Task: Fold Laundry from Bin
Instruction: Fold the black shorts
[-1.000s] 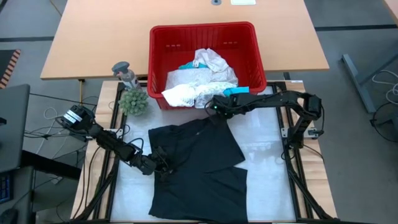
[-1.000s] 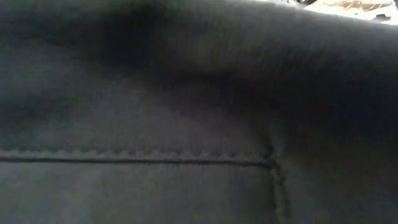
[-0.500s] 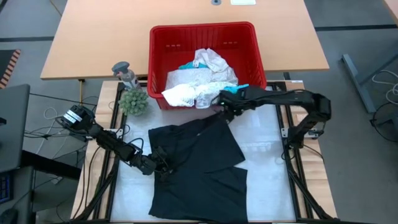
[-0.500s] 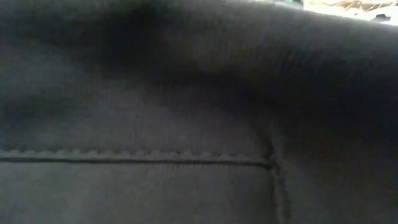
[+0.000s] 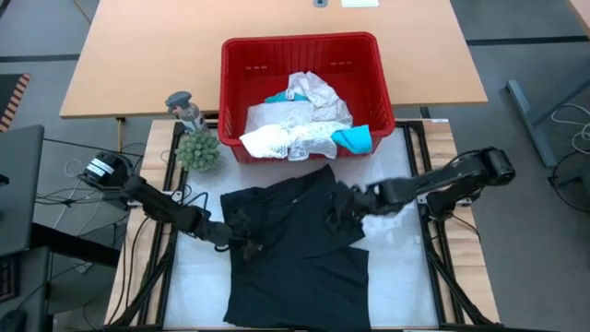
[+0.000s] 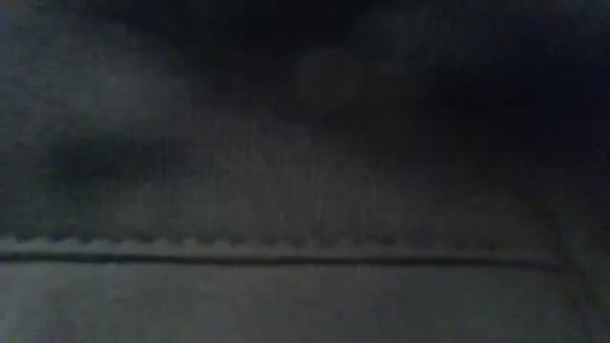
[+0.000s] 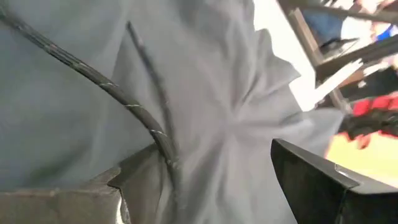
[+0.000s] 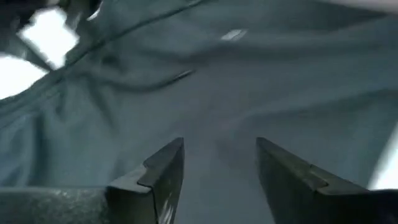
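Bin (image 5: 383, 88) sits at the table's far side, holding white lacy pieces (image 5: 290, 124) and a teal one (image 5: 353, 138). Black garment (image 5: 295, 254) lies spread on table (image 5: 396, 277) near the bin. Left claw (image 5: 247, 242) and right claw (image 5: 339, 207) are raised above it, the left part open, the right closing.

Green plant (image 5: 198, 149) beside grey spray bottle

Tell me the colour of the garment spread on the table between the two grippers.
Black garment, clearest in the high view.
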